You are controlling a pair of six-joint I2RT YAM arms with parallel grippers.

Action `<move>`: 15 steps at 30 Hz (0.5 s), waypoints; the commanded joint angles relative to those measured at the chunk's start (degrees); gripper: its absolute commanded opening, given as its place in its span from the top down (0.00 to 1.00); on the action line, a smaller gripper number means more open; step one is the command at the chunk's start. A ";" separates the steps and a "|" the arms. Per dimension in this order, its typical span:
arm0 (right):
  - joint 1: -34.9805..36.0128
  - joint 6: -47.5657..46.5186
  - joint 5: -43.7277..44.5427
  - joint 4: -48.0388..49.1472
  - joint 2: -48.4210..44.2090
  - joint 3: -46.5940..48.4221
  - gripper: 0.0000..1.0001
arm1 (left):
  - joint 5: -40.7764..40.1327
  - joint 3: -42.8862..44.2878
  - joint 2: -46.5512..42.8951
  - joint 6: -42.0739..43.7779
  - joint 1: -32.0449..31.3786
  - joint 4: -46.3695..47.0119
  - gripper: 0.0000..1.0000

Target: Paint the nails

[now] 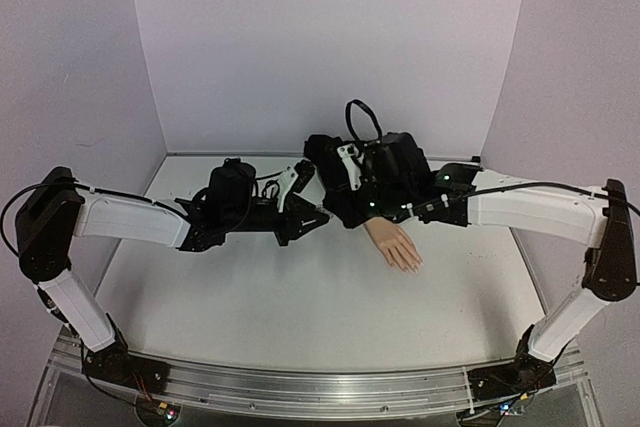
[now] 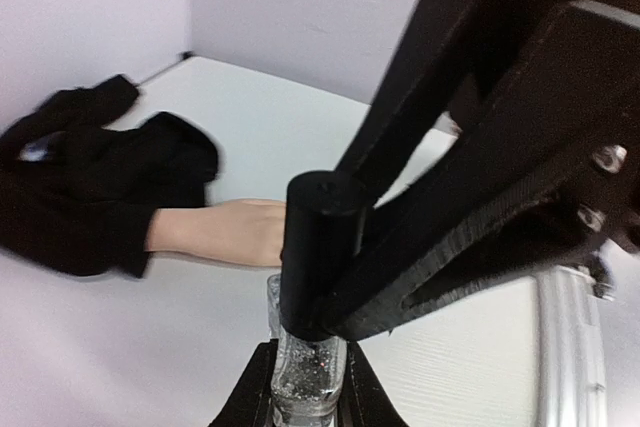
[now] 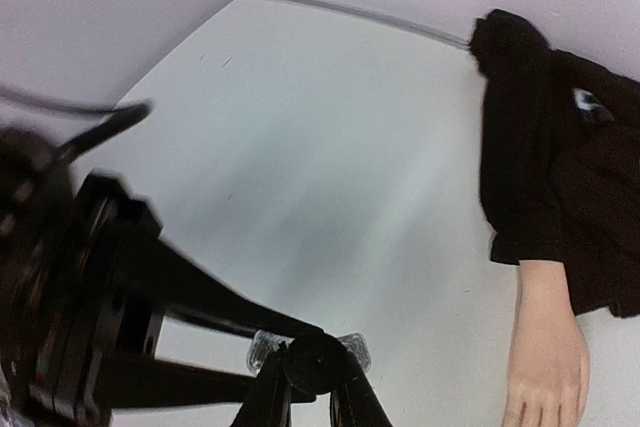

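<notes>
The peach mannequin hand (image 1: 395, 244) lies palm down right of the table's middle, its black sleeve (image 1: 385, 172) bunched behind it. The nails (image 1: 411, 266) are tiny pale tips pointing toward the near edge. My left gripper (image 1: 316, 218) is shut on the small clear bottle (image 2: 305, 387), held upright just left of the hand. My right gripper (image 1: 336, 211) is shut on the bottle's dark cap (image 3: 318, 362), which sits on the bottle. In the left wrist view the cap (image 2: 320, 247) hides the hand's (image 2: 215, 232) fingers. The right wrist view cuts off the hand's (image 3: 545, 357) fingertips.
The sleeve also shows in the left wrist view (image 2: 90, 177) and the right wrist view (image 3: 560, 167). Pale walls close the table at the back and both sides. An aluminium rail (image 1: 320, 389) runs along the near edge.
</notes>
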 commanded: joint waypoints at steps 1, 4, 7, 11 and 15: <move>-0.17 -18.49 -26.61 2.32 -6.81 -7.25 1.00 | 42.46 1.67 -2.99 -6.56 3.03 9.26 1.00; -1.87 -18.96 -34.29 2.29 -8.79 -10.17 1.00 | 50.30 2.51 -1.72 -12.43 4.95 12.31 1.00; -2.08 -18.05 -33.73 2.45 -9.66 -11.58 1.00 | 47.95 2.53 -1.56 -11.40 5.30 11.34 1.00; -2.06 -11.94 -21.92 6.22 -11.17 -13.63 0.88 | 32.59 3.47 -1.57 -8.37 5.23 6.56 1.00; -2.06 -1.71 -4.98 7.33 -11.26 -12.98 0.48 | 9.40 4.60 -1.50 -6.95 4.69 1.93 1.00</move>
